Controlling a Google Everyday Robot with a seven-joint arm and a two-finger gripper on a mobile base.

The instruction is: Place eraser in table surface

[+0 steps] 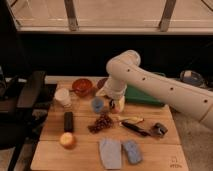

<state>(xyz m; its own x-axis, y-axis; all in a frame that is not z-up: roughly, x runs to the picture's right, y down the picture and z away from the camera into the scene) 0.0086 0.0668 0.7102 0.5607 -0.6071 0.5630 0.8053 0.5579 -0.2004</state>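
The eraser (68,121), a small flat black block, lies on the left part of the table surface (150,150), just above a yellow-orange fruit (66,140). The table surface is light wooden planks with a small mark (174,162) at the front right corner. My gripper (116,104) hangs from the white arm (150,85) over the middle of the table, right beside a small blue cup (98,104). It is well to the right of the eraser and apart from it.
A white cup (62,97), a red bowl (81,86) and a green tray (142,96) stand along the back. Dark grapes (102,122), a black-handled tool (132,127), a grey clip (160,129), a grey cloth (110,152) and a blue sponge (132,151) lie in front.
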